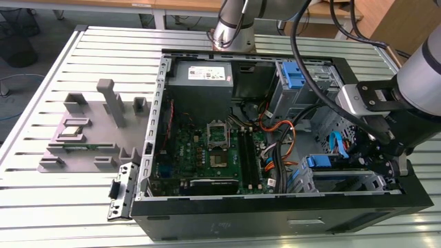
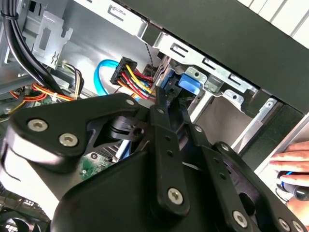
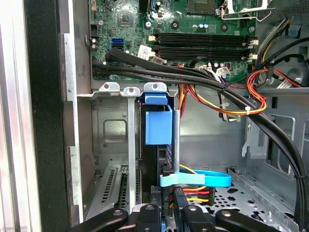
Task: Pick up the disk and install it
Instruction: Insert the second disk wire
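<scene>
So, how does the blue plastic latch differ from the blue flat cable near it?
In the first wrist view, the blue plastic latch is thick and blocky, while the blue flat cable is a thin ribbon. The latch sits straight on the grey metal drive cage; the cable curves. Both are a similar blue.

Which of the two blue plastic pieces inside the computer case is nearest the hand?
The lower blue piece in the exterior view, beside the hand; the other sits across the case.
</scene>
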Controlling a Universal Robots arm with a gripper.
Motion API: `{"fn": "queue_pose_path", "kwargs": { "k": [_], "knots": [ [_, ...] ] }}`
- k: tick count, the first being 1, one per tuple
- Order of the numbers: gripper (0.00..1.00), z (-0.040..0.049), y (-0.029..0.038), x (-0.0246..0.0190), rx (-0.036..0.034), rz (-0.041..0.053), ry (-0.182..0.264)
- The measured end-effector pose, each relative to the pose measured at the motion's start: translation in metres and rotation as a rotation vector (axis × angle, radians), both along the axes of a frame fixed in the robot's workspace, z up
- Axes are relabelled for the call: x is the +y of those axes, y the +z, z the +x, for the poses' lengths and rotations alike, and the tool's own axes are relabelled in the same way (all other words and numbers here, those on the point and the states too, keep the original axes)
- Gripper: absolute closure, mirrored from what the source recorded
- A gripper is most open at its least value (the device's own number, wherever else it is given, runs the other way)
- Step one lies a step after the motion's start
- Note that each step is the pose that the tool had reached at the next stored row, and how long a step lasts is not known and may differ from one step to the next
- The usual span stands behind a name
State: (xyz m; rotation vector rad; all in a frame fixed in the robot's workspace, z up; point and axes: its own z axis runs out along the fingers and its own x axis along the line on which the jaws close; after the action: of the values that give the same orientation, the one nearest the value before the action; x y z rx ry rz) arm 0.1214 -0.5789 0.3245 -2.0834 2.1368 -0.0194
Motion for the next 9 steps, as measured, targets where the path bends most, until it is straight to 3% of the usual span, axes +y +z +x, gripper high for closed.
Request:
{"fn": "queue_pose_path", "kwargs": {
  "k": [2,5,9],
  "knots": [
    [0.75,0.0000,-0.0001,0.0000,0.0000,0.0002,0.000],
    [0.63,0.0000,-0.0001,0.0000,0.0000,0.0002,0.000],
    [0.63,0.0000,0.0016,0.0000,0.0000,0.0000,0.000]
  ]
}}
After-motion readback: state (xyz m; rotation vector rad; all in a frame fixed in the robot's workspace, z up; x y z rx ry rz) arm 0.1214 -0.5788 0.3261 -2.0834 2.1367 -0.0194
